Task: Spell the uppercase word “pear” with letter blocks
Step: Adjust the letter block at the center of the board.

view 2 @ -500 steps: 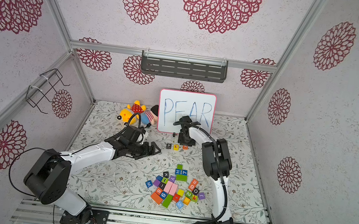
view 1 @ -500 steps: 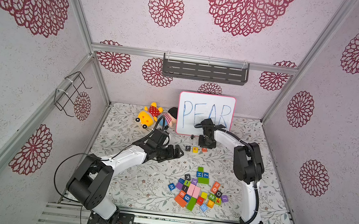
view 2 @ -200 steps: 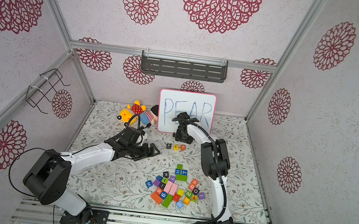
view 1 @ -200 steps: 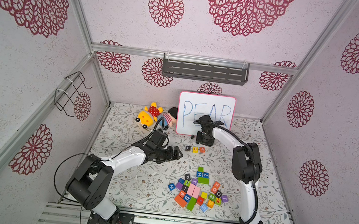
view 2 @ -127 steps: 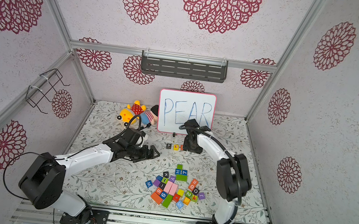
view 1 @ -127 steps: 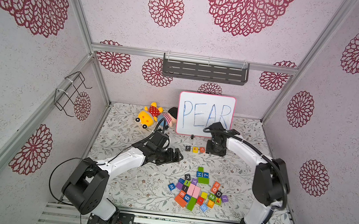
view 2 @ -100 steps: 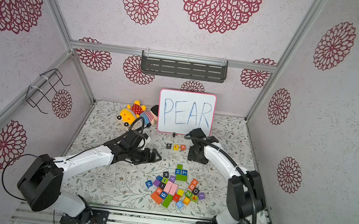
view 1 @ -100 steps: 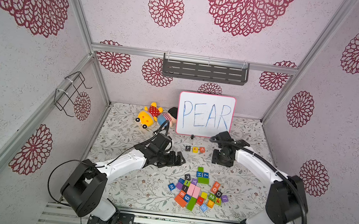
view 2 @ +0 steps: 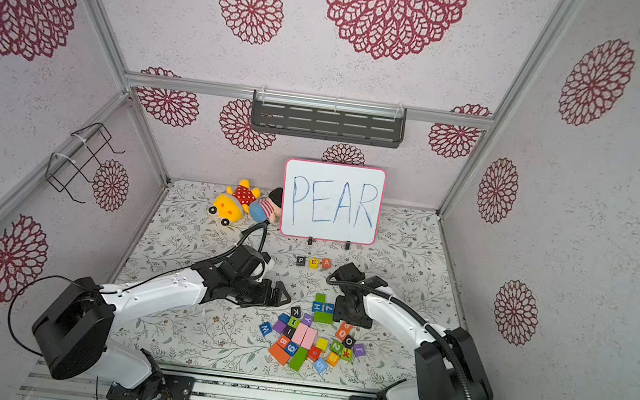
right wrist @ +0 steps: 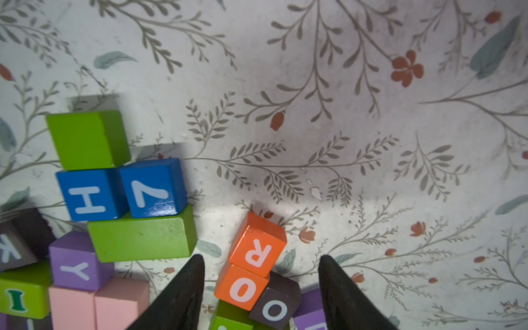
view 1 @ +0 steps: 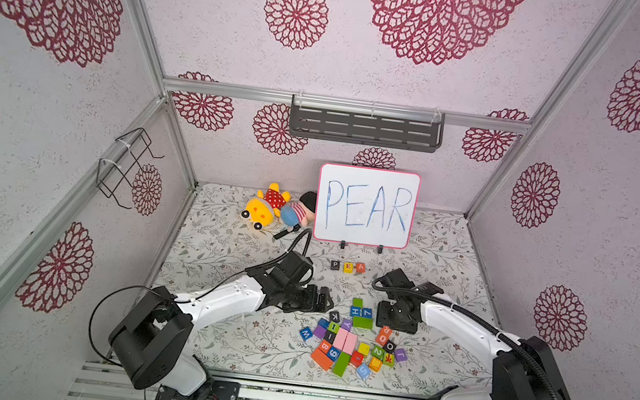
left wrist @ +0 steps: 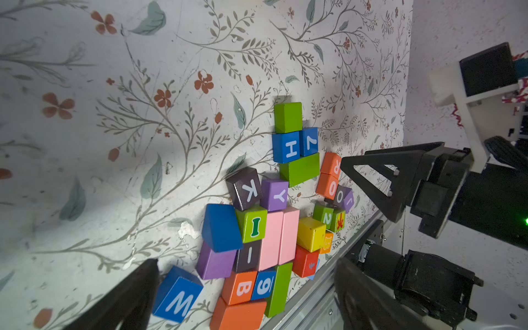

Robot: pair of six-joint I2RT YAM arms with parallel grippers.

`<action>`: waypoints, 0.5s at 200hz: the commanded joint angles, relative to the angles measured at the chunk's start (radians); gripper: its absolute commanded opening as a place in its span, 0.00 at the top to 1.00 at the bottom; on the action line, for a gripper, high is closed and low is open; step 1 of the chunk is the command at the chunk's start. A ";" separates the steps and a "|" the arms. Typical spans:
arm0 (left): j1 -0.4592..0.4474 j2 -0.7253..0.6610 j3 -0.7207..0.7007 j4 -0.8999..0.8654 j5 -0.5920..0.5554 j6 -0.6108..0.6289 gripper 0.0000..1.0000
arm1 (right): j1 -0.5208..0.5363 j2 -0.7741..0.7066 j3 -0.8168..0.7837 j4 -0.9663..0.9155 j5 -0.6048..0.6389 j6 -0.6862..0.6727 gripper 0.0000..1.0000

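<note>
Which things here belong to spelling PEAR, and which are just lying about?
Job: black cube with white P, yellow cube with red E, orange cube with pale A, orange-red cube with pale R.
Lying about: remaining coloured wooden blocks, pink-framed whiteboard, plush toys.

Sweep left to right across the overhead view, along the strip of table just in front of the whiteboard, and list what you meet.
left arm → black P block → yellow E block → orange A block → right arm
</note>
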 commanded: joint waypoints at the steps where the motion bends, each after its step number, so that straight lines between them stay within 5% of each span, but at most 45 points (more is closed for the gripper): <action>1: -0.007 -0.025 -0.002 0.015 -0.011 0.001 0.02 | 0.009 0.003 -0.012 0.024 0.015 0.027 0.34; 100: -0.007 -0.033 -0.019 0.021 -0.025 0.002 0.02 | 0.004 0.069 -0.054 0.054 0.060 0.035 0.35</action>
